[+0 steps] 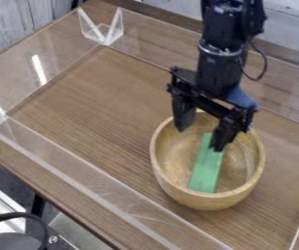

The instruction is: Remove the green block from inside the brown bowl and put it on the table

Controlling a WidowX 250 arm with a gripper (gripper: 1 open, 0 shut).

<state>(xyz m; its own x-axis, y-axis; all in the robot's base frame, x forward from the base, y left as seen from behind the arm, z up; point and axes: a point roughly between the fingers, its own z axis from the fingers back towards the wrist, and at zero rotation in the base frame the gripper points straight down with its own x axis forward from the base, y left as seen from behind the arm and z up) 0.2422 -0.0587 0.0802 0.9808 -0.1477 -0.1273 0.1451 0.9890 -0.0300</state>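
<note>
Inside the light wooden bowl (163, 168), the green block (206, 168) lies lengthwise from the near side toward the far side, its far end leaning slightly right. Bowl wall surrounds it, with bare base to its left. Above, the gripper (202, 131) hovers wide open. Bare worktop (94, 103) extends left of the bowl.

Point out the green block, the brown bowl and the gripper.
Green block (206, 168): current camera view, on its top face.
Brown bowl (164, 178): same view, on its inner wall, left side of the picture.
Gripper (203, 125): same view, midway between its fingertips.
</note>
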